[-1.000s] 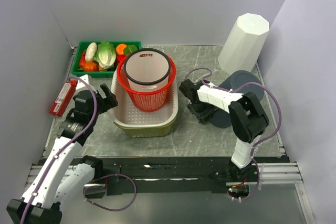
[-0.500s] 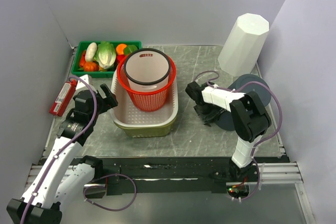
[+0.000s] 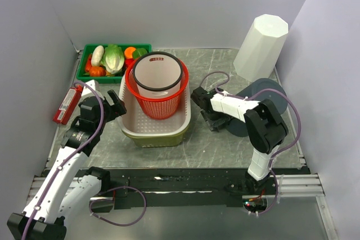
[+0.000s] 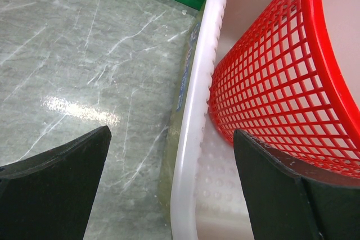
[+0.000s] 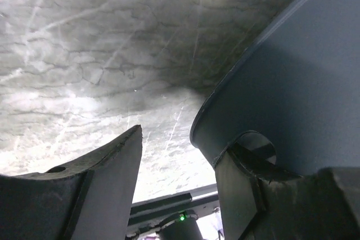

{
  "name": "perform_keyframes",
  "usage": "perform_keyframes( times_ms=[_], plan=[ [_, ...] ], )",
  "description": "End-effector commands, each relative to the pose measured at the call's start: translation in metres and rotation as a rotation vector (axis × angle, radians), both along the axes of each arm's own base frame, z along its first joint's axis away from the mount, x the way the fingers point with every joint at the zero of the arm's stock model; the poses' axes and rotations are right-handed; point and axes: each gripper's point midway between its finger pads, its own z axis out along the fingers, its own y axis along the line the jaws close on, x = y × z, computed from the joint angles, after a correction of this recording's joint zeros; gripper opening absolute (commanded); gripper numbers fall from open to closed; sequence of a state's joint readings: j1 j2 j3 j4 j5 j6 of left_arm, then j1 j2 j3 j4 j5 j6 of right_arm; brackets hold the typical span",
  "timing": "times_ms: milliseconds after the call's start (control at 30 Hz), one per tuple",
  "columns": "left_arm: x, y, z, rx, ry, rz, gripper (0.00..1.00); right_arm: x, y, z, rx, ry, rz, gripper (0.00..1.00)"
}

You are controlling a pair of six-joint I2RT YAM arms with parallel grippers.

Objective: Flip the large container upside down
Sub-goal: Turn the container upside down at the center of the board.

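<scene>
A tall white faceted container stands at the back right corner of the counter (image 3: 214, 144). Its closed end faces up, and neither arm touches it. Just in front of it the large container, a dark grey hollow one, lies on its side on the counter, with the right arm stretched across it.

My right gripper (image 3: 197, 95) is low over the counter between the large container and the white tub (image 3: 154, 130). Its fingers are partly apart, and from the wrist I see bare counter in the gap. The large container's edge sits just beside one finger (image 5: 253, 195), and I see nothing clamped.

The tub holds a red mesh basket (image 3: 160, 105) with a white black-rimmed bucket (image 3: 157, 74) nested inside it. My left gripper (image 3: 115, 105) is spread wide at the tub's left rim, one finger over the counter and the other over the tub, holding nothing.

Behind that are a green tray (image 3: 89, 49) of vegetables and a flat red object (image 3: 67, 104) by the left wall.
</scene>
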State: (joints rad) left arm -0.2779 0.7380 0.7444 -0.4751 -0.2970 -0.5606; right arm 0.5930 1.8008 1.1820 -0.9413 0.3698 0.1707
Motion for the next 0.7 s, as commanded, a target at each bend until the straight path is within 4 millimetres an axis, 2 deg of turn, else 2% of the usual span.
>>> perform_keyframes(
  times_ms=[0,233,500,667],
  plan=[
    [0.005,-0.003,0.014,-0.002,-0.05,-0.02,0.96,0.028,0.015,0.012,0.032,-0.15,-0.034,0.59],
    [0.005,-0.002,0.015,-0.002,-0.054,-0.015,0.96,0.026,0.002,0.008,-0.042,-0.165,-0.041,0.55],
    [0.004,-0.002,0.015,-0.003,-0.055,-0.013,0.96,0.023,0.001,0.001,-0.05,-0.126,-0.004,0.46],
    [0.005,-0.002,0.015,-0.004,-0.055,-0.015,0.96,0.016,-0.003,-0.003,-0.065,-0.089,0.019,0.46]
  ],
)
